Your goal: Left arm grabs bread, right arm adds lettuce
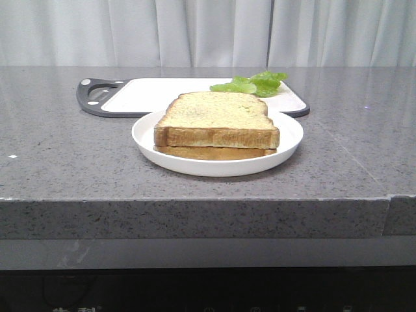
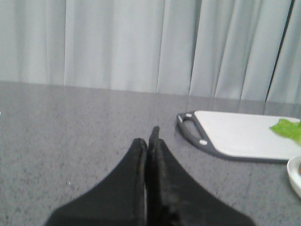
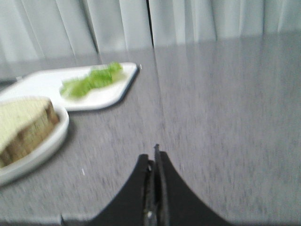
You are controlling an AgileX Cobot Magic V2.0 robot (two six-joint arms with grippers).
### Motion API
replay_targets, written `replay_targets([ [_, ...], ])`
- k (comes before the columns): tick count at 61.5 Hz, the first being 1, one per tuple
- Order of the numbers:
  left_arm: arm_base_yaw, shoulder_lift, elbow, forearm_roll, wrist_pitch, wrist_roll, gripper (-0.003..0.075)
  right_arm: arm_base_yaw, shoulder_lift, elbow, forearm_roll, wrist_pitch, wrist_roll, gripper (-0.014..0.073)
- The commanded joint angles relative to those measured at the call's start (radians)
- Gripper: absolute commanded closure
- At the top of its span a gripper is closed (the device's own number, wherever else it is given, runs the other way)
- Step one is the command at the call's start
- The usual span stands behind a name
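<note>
A grey speckled stone countertop (image 1: 338,162) is seen before pale curtains (image 1: 208,32). A white cutting board with a dark handle end (image 1: 156,94) is laid at the back of the countertop. Just in front of it, a round white plate (image 1: 286,140) is set. On the plate, the thick bread (image 1: 218,120) is stacked on a thinner slice (image 1: 208,153). The lettuce (image 1: 253,84) is laid on the board's right end. The left gripper (image 2: 149,143) and the right gripper (image 3: 154,162) are each held over bare countertop, fingers pressed together, nothing gripped.
</note>
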Motion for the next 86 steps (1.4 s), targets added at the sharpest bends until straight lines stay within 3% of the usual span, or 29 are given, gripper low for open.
replay_targets([
  [1, 0.003, 0.007, -0.143, -0.004, 0.006, -0.010, 0.0741, -0.006, -0.016, -0.116, -0.004, -0.052, -0.021, 0.0711],
  [21, 0.003, 0.221, -0.511, 0.010, 0.317, 0.000, 0.0741, -0.006, 0.145, -0.448, -0.104, 0.211, -0.021, 0.0711],
  [32, 0.003, 0.373, -0.617, 0.008, 0.457, 0.032, 0.0741, -0.006, 0.327, -0.603, -0.108, 0.354, -0.021, 0.0711],
  [64, 0.003, 0.550, -0.615, -0.095, 0.457, 0.032, 0.0735, -0.006, 0.591, -0.621, -0.107, 0.439, -0.021, 0.0709],
  [70, 0.003, 0.581, -0.615, -0.091, 0.457, 0.033, 0.0629, -0.006, 0.617, -0.621, -0.107, 0.449, -0.021, 0.0669],
  [74, 0.003, 0.605, -0.615, -0.091, 0.457, 0.033, 0.0482, -0.006, 0.631, -0.621, -0.107, 0.451, -0.021, 0.0582],
  [80, 0.003, 0.639, -0.615, -0.111, 0.455, 0.033, 0.0279, -0.006, 0.644, -0.621, -0.107, 0.452, -0.021, 0.0385],
  [86, -0.001, 0.685, -0.615, -0.164, 0.459, 0.044, 0.0218, -0.006, 0.650, -0.621, -0.107, 0.448, -0.021, 0.0237],
])
